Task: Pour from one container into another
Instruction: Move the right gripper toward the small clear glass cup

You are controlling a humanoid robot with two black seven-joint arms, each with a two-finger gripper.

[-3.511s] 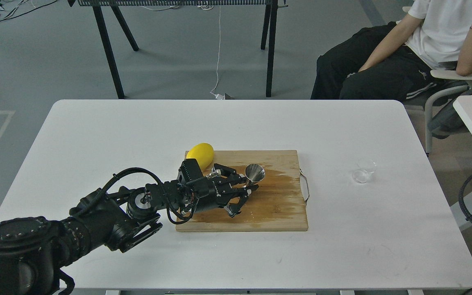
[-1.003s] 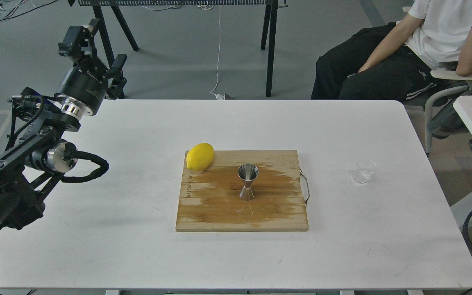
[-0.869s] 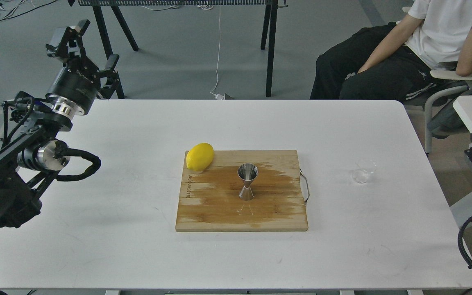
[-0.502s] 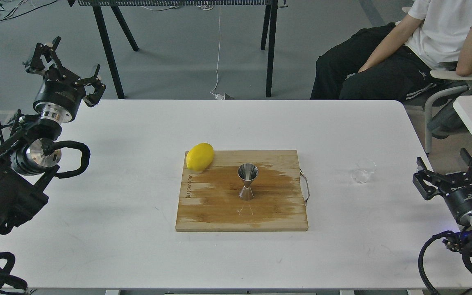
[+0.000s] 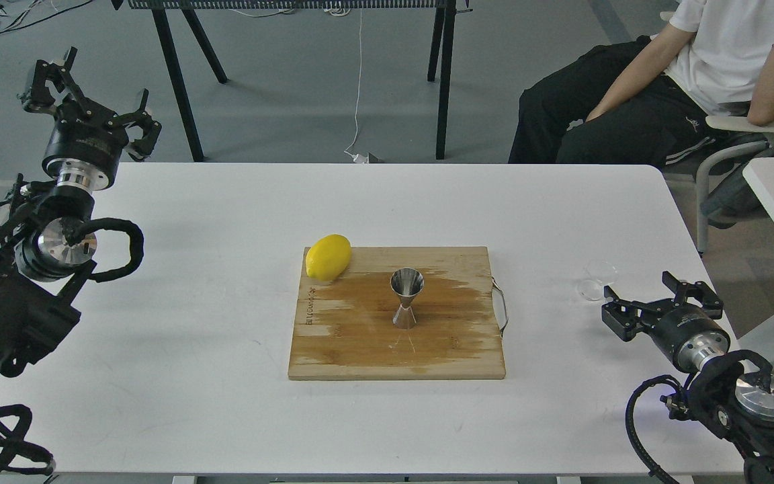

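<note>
The steel jigger (image 5: 406, 298) stands upright in the middle of the wooden cutting board (image 5: 360, 343). The small clear cup (image 5: 596, 279) rests on the white table to the right of the board. My right gripper (image 5: 657, 301) hovers just below and right of the cup, fingers spread open and empty, one fingertip (image 5: 610, 316) close to the cup. My left gripper (image 5: 84, 84) is raised high at the far left, beyond the table's back left corner, open and empty.
A yellow lemon (image 5: 328, 257) lies at the board's back left corner. The board has a metal handle (image 5: 502, 306) on its right side and a wet stain. A seated person (image 5: 682, 81) is at the back right, and black table legs (image 5: 179, 87) stand behind.
My left arm let go of the jigger and withdrew up to the far left. My right arm came in from the right and moved left toward the clear cup.
</note>
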